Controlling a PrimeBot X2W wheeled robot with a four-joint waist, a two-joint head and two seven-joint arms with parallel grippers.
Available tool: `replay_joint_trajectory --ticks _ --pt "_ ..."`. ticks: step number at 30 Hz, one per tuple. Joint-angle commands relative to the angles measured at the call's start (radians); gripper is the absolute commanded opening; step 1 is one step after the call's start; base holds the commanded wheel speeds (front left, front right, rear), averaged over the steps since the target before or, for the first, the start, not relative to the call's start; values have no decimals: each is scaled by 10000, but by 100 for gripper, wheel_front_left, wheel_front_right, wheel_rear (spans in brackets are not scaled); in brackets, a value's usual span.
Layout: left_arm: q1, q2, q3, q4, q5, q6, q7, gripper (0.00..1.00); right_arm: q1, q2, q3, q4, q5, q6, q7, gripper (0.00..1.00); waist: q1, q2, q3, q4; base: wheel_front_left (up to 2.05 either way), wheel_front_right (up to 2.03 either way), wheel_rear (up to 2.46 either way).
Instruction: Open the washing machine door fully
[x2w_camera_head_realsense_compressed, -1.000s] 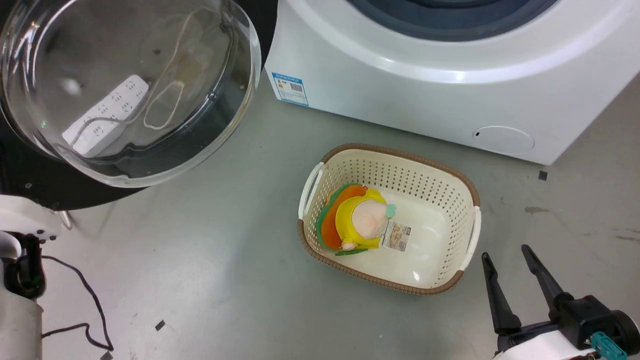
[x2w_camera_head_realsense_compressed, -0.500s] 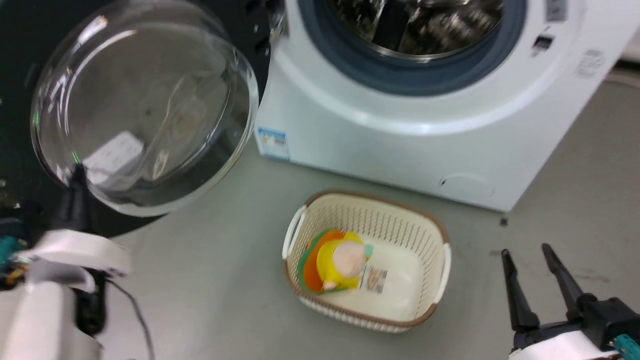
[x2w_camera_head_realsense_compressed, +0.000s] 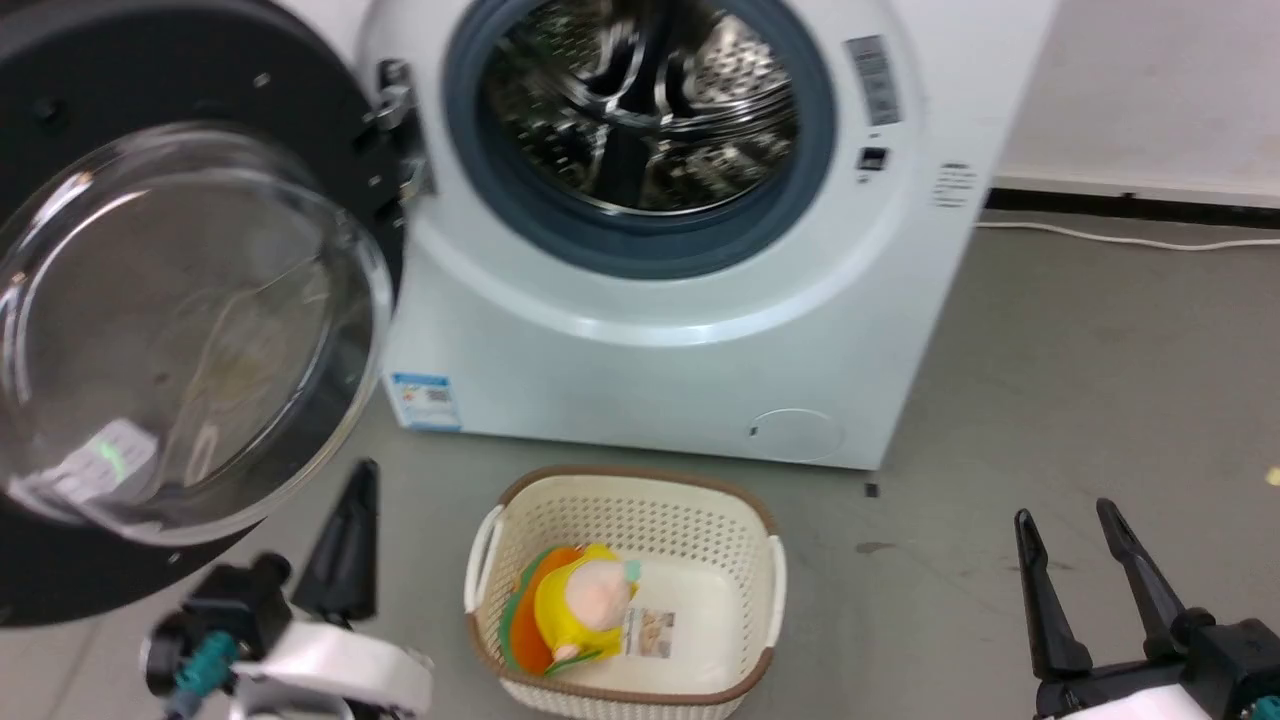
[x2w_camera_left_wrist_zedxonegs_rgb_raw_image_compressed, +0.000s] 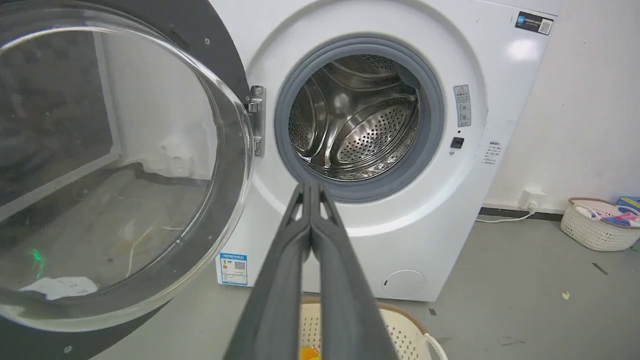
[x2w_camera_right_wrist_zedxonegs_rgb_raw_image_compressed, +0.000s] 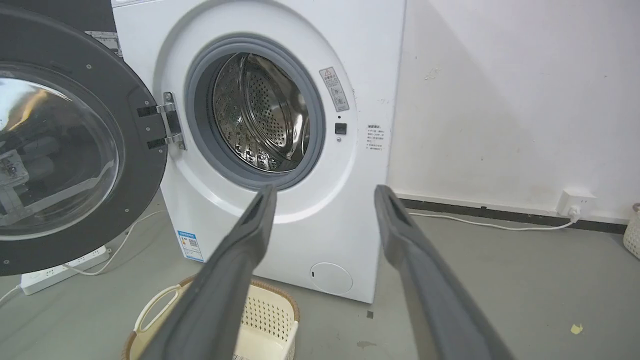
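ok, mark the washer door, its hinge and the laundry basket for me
washer door (x2w_camera_head_realsense_compressed: 180, 330), head view, on the glass bowl centre.
hinge (x2w_camera_left_wrist_zedxonegs_rgb_raw_image_compressed: 256, 97), left wrist view, on the upper metal bracket.
laundry basket (x2w_camera_head_realsense_compressed: 640, 515), head view, on the far perforated wall.

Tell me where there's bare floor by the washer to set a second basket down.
The bare floor right of the basket, bordered by the washer front and the right gripper. Also further right, up to the white cable. Crowded: left of the basket, under the washing machine door, with the left gripper and a power strip.
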Motion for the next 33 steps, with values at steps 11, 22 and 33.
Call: replay_joint_trajectory --ticks 11,22,33 --pt "1273 -680 -526 8 591 441 -54 100 520 40 32 284 308 8 -44 100 1 0 -373 -815 0 0 0" --pt "1518 -937 -573 16 1085 454 -55 100 659 41 152 513 371 8 -45 100 1 0 -384 -812 0 0 0" --pt "1462 -986 -529 78 1446 427 -55 100 611 41 255 524 316 8 -45 100 1 0 -313 -825 0 0 0"
